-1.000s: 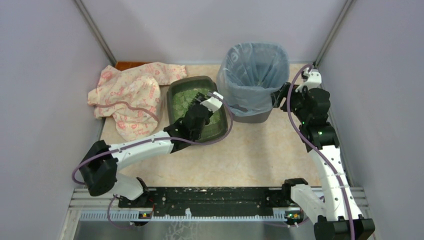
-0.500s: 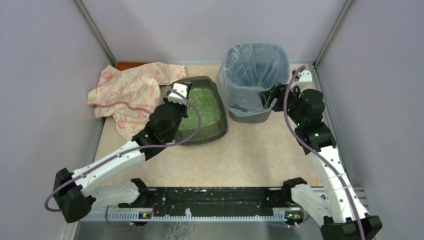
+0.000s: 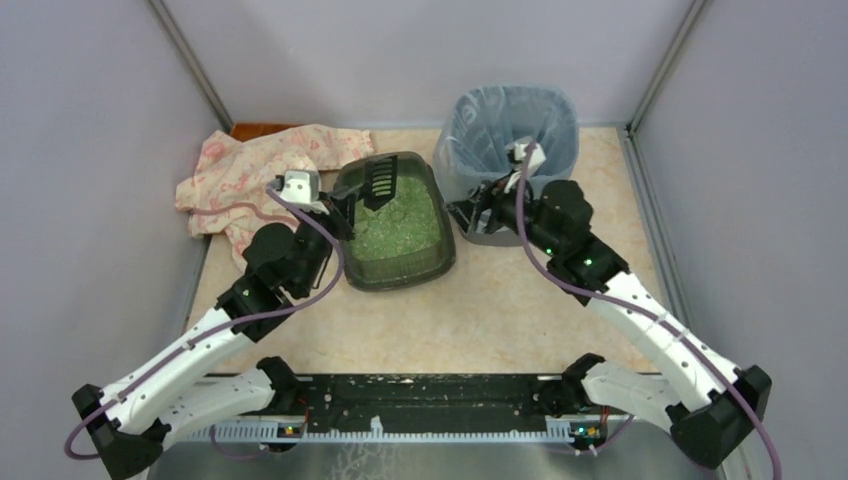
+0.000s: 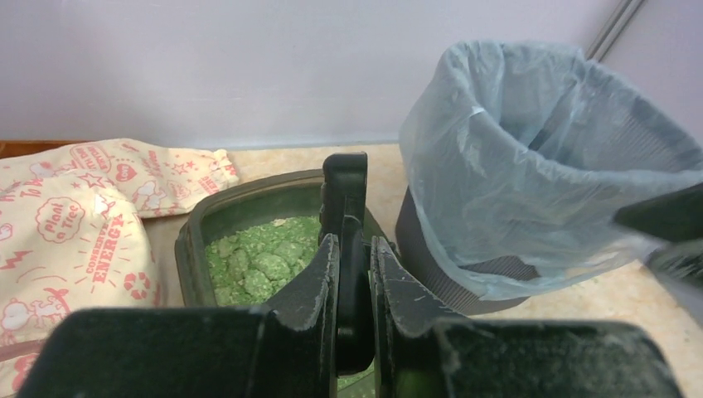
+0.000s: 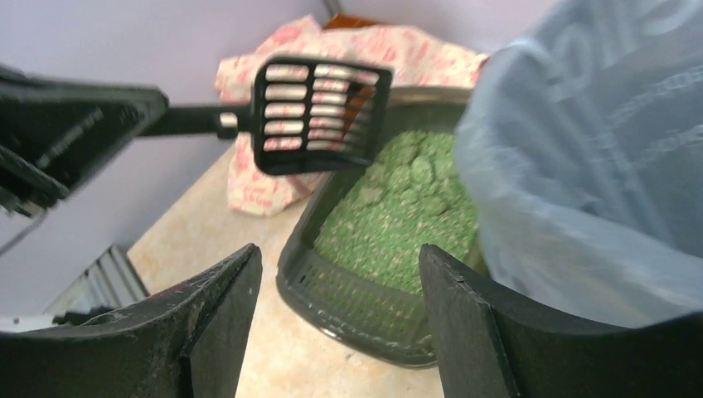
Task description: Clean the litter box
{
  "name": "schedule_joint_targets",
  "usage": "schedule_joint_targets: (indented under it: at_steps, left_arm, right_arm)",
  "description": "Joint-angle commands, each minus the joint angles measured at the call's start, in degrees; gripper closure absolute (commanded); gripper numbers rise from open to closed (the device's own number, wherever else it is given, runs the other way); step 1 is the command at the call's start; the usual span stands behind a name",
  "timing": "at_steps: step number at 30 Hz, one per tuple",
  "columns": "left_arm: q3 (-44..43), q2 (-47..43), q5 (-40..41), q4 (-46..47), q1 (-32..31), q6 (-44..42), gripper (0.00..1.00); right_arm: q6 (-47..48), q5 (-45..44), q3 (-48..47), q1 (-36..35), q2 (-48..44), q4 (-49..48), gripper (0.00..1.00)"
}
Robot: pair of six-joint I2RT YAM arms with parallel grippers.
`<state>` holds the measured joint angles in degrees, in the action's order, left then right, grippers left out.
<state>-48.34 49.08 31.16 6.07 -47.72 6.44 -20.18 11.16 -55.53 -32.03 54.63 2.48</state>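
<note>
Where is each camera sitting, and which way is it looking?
Top external: high behind the arm bases, looking down at the table; left arm and right arm show, left gripper shut on the scoop at the litter box, right gripper open beside the bin.
Left wrist: on the left arm, looking forward past its fingers clamping the scoop's handle, toward litter box, printed cloth and bin.
Right wrist: on the right arm, looking between its spread fingers toward scoop and litter box.
Both wrist views share scoop, litter box and bin.
</note>
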Motion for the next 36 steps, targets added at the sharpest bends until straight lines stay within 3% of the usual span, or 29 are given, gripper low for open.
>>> schedule_joint_targets:
  at_steps: [1,7,15,21,27,30,36]
  left_arm:
    - [-2.4,-1.6,-2.9,-3.1,1.6,5.4,1.00]
    - [-4.1,-3.3,-10.7,-8.5,7.7,11.9,1.00]
    - [-11.2,-0.9,-35.4,-14.8,17.6,21.2,1.00]
    - [-10.2,4.6,-39.6,-15.0,24.6,22.6,1.00]
    - [0.6,4.5,-58.3,-2.1,41.7,30.9,1.00]
    - [7.4,5.3,-72.7,13.0,51.0,40.6,1.00]
    - [13.9,7.3,-82.8,27.3,54.3,50.0,1.00]
  right_arm:
    - [4.6,-4.4,-3.7,-6.4,5.2,-3.2,0.29]
    - [5.7,-3.9,-4.9,-8.8,10.9,-4.3,0.28]
    - [6.1,-3.6,-4.2,-9.4,11.4,-5.5,0.28]
    - [5.9,-2.7,-3.3,-9.5,12.0,-6.2,0.28]
    - [6.0,-2.5,-2.8,-9.5,12.1,-6.2,0.28]
    - [6.3,-2.5,-2.7,-9.5,12.6,-6.0,0.28]
    - [6.1,-2.8,-2.6,-10.0,15.2,-6.6,0.28]
